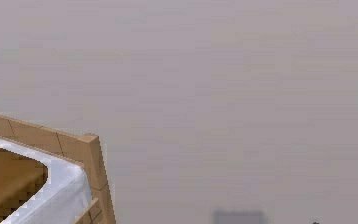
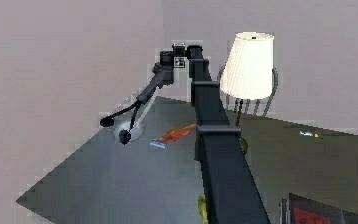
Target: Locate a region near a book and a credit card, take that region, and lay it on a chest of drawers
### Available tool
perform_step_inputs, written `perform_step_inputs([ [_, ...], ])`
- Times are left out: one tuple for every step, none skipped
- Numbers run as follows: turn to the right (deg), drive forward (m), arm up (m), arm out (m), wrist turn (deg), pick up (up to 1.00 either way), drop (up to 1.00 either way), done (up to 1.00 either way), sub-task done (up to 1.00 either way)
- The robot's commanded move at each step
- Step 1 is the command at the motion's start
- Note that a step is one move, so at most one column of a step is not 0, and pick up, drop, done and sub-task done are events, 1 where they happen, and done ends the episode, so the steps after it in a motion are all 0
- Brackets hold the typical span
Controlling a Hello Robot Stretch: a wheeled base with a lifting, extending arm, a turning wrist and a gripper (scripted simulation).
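Claw (image 2: 117, 127) hangs left of the lamp (image 2: 249, 66); its grip, and whether it holds anything, cannot be told. An orange-red sliver (image 2: 175, 133), probably the target, lies on the tabletop (image 2: 87, 170) down-left of the lamp. Centre over it before lowering.

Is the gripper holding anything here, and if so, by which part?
It cannot be told. The gripper reaches down toward the dark tabletop, and a small red and blue thing lies on that surface near its far end.
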Motion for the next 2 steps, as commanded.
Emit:
perform_step_inputs([
  [0.0,0.00,0.00,0.00,45.0,0.00,0.00,0.00,0.00],
  [0.0,0.00,0.00,0.00,45.0,0.00,0.00,0.00,0.00],
])
